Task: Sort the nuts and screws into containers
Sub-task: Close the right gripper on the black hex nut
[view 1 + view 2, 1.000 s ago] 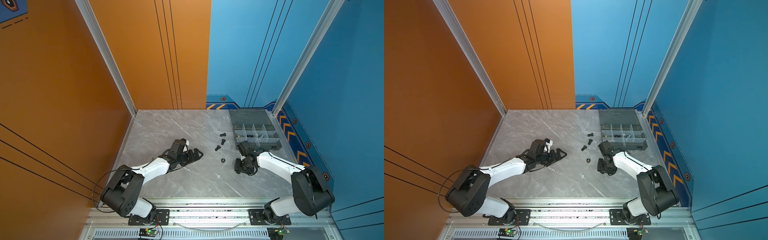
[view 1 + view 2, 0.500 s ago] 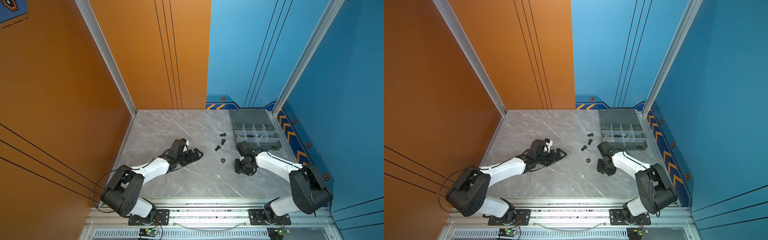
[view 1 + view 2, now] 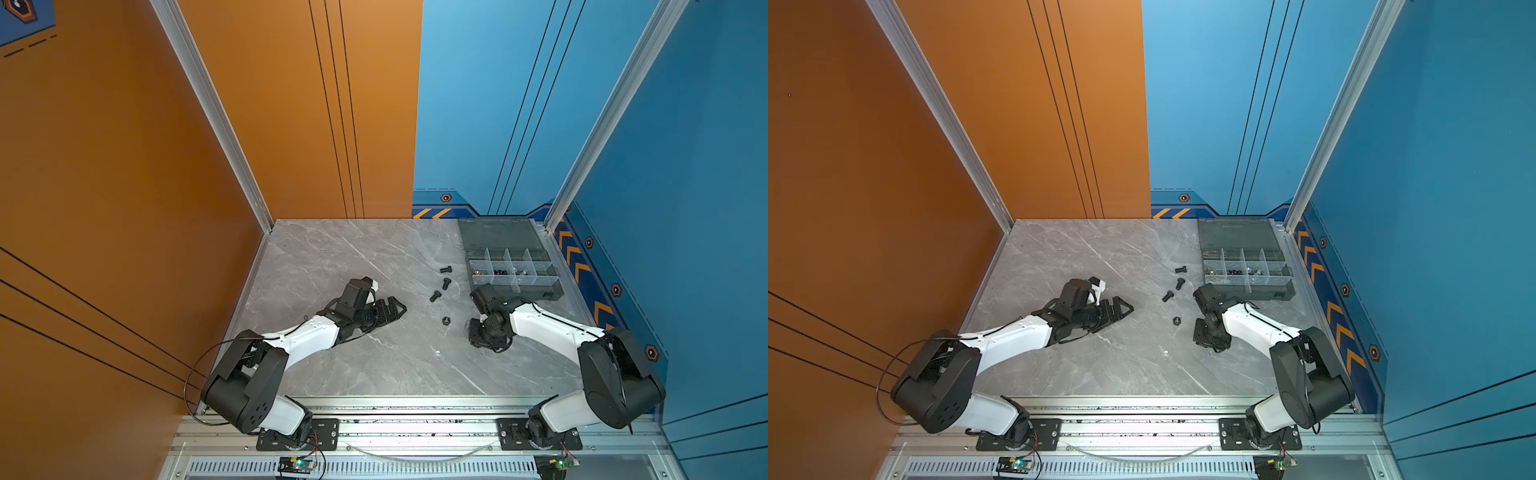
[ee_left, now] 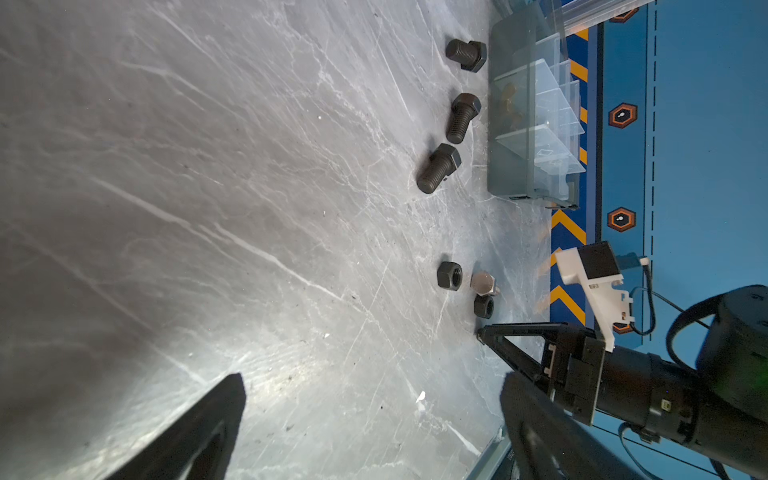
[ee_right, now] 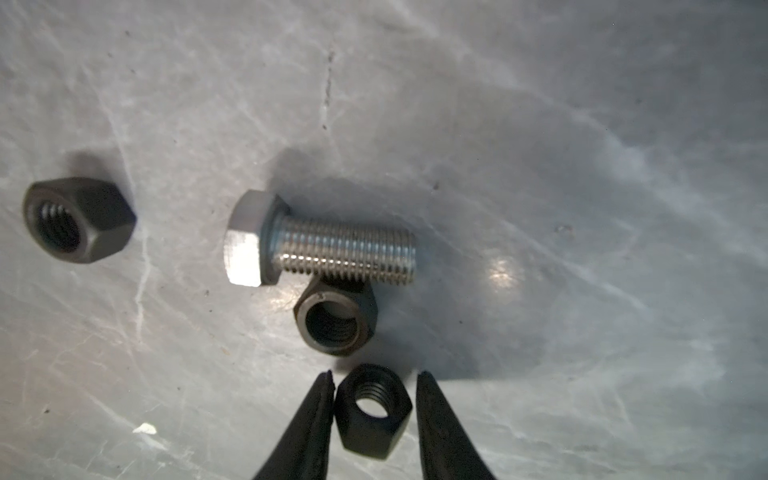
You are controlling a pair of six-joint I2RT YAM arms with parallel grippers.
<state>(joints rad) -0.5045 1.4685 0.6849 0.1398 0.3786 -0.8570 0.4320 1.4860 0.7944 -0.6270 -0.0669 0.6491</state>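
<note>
Right wrist alone shows right pincer (image 5: 374,374) nearly closed around black nut (image 5: 372,411); left pincer (image 4: 374,377) open, empty.

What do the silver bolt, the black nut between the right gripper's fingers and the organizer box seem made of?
Silver bolt: bright metal, probably plated steel; its threads glint. That black nut: likely steel with matte black coating; no glint. Organizer box: smoky translucent plastic; clear dividers show through.

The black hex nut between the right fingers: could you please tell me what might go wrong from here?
Only one of the right fingers seems to touch the black hex nut, so it could twist or pop out on closing. A second black hex nut and the silver hex-head bolt lie just beyond; a slide forward could knock them.
</note>
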